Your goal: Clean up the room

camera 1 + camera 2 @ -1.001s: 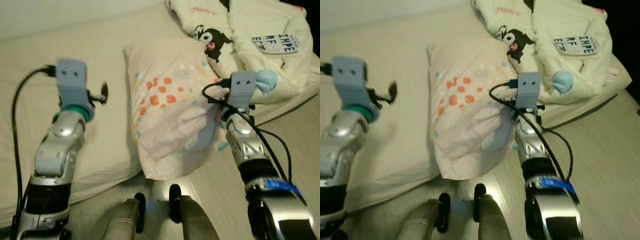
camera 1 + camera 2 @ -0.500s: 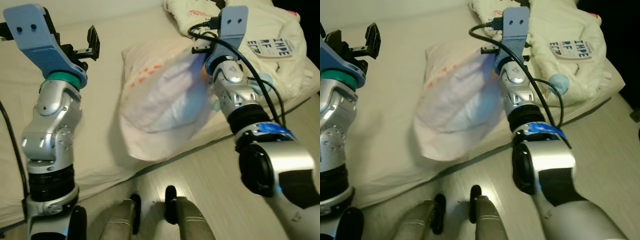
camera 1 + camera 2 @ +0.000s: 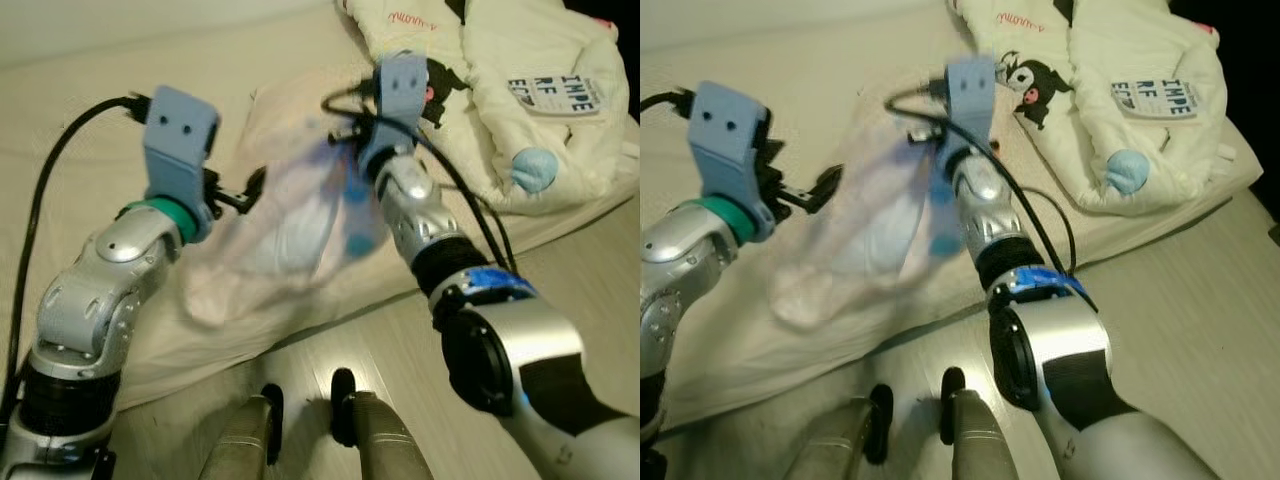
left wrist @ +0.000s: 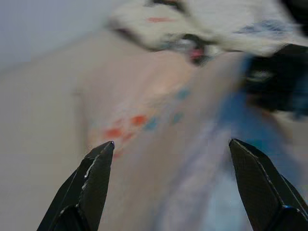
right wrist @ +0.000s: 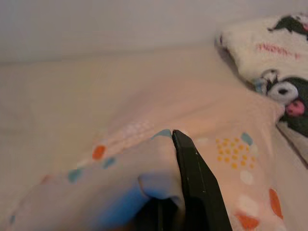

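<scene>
A pale pillow (image 3: 285,235) with orange and blue dots hangs blurred over the cream bed (image 3: 90,120). My right gripper (image 3: 343,135) is shut on the pillow's upper edge; in the right wrist view the fabric (image 5: 144,163) bunches against a black finger (image 5: 192,173). At the pillow's left side is my left gripper (image 3: 247,190), open. In the left wrist view its fingertips (image 4: 101,154) stand wide apart, with the dotted pillow (image 4: 159,125) ahead of them.
A cream blanket (image 3: 520,100) with a black cartoon figure and a printed label lies heaped at the bed's far right. Pale wooden floor (image 3: 420,330) runs along the bed's front edge. My legs (image 3: 300,430) stand close to the bed.
My right arm has swung the pillow leftward and higher, toward the left gripper. The left arm has come in beside the pillow.
</scene>
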